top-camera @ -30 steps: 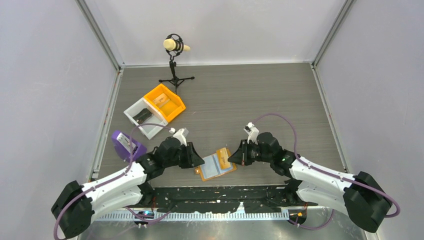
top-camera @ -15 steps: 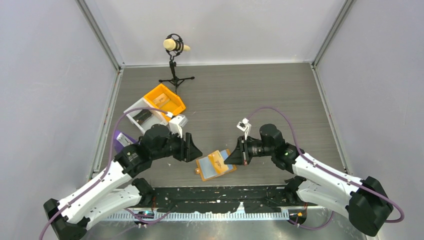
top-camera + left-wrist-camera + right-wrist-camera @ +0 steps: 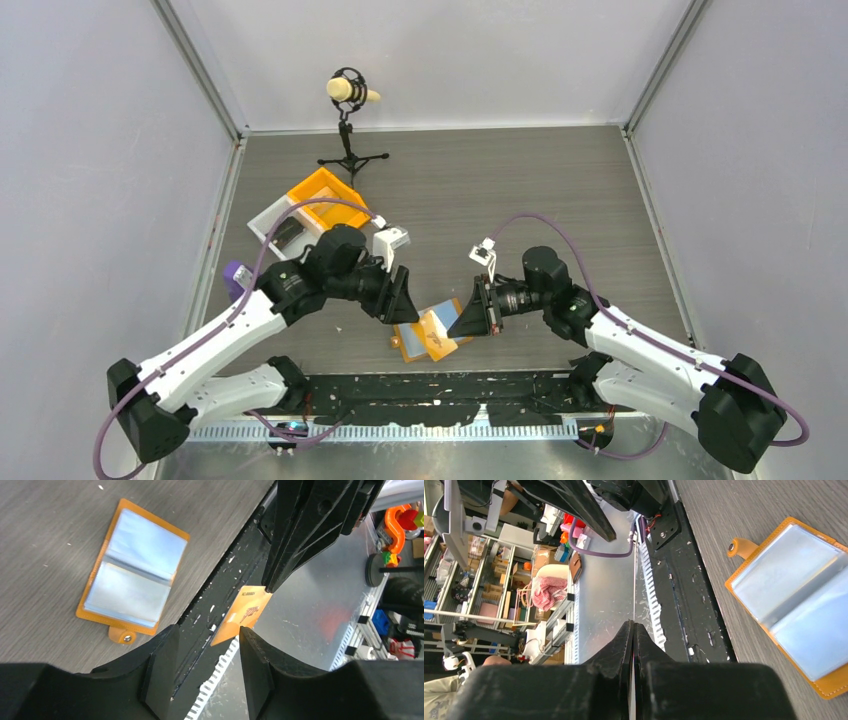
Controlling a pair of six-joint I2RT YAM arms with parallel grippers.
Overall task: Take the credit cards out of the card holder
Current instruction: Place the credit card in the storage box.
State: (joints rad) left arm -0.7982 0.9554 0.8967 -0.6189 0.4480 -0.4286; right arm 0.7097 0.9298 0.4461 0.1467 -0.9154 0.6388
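Over the last second the left gripper (image 3: 400, 300) comes up from the tabletop at the left of the card holder (image 3: 415, 340); its jaws widen from a narrow gap to about half their spread, with nothing between them yet. The right gripper (image 3: 466, 322) stays over the holder's right side, jaws pressed shut on an orange printed credit card (image 3: 242, 615). I judge that one card is already out of the holder and that a hand-over from right to left is being set up, not a fresh pull from a pocket.

In the left wrist view the card hangs tilted from the right fingertips at centre right; its lower corner falls between the tips of the left jaws at the bottom of the frame. It seems to touch neither, though depth is hard to judge; in the right wrist view it shows only edge-on, a thin line beyond the closed tips.

The holder lies open and flat on the table (image 3: 45, 525) in the upper left of the left wrist view, well apart from both pairs of jaws; its pockets read pale blue-grey, and whether another card remains inside cannot be told.
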